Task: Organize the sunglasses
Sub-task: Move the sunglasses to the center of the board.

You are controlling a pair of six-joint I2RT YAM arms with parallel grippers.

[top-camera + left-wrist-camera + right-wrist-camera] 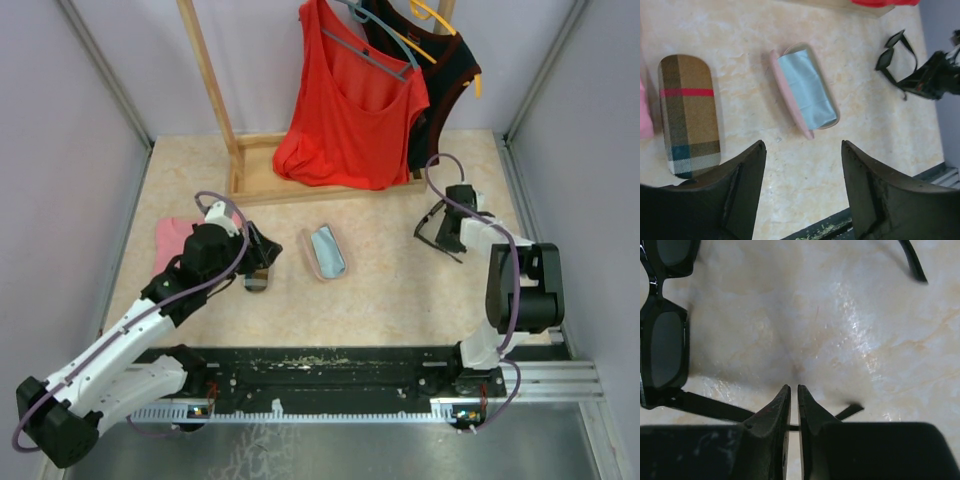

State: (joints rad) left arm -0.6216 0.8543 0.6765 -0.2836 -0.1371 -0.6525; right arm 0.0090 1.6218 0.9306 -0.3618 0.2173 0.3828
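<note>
- An open pink case [325, 252] with pale blue lining lies flat.
- Just left of it, the left gripper [266, 250] hangs above a half-hidden case [256, 282].
- Well right of it, black sunglasses [429, 234] meet the right gripper [446, 233].
- Behind it hangs a red top [350, 110].

Table top [840, 315]: beige marble-look, smooth, glossy sheen under light
Black sunglasses [662, 340]: glossy plastic frame, dark lenses
Plaid case [689, 115]: woven-look cloth cover, matt
Pink case [788, 97]: smooth shell, pale blue cloth [807, 92] inside
Rack [210, 90]: bare light wood
Red top [350, 110]: thin cloth, matt
</note>
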